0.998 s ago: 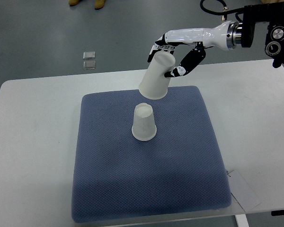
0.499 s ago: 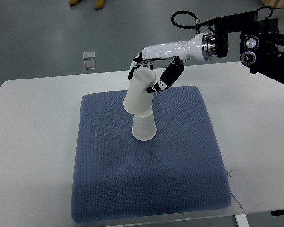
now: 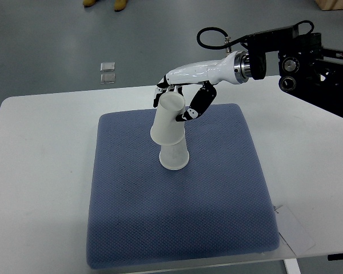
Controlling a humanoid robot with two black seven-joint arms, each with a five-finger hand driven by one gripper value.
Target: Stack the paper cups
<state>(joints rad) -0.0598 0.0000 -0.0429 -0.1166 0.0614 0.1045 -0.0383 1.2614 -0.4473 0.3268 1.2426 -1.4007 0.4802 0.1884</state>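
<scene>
Grey floor lies beyond a white tabletop (image 3: 40,148) that carries a blue cushion (image 3: 177,222), a soft pad probably laid down to keep light cups from sliding. Near the cushion's middle an upside-down paper cup (image 3: 175,157) stands on its rim with its closed base up, which makes it a steady post for a second cup to go over. The right hand (image 3: 183,100), its arm reaching in from the right edge, holds that second paper cup (image 3: 167,119) above it, also inverted and tilted, its open mouth over the top of the standing cup and apparently just starting to slip onto it. The fingers (image 3: 162,87) curl around the upper part of the held cup near its base, with the dark thumb pressing from the other side, so the cup is pinched between them; gripping high leaves the mouth free to slide down. Judging by the lean, the cup needs straightening before it will seat fully. The left arm does not show. A small white tag (image 3: 294,228) lies at the cushion's near right corner, and two small clear squares (image 3: 107,72) sit on the floor beyond the tabletop. No writing can be read anywhere.
</scene>
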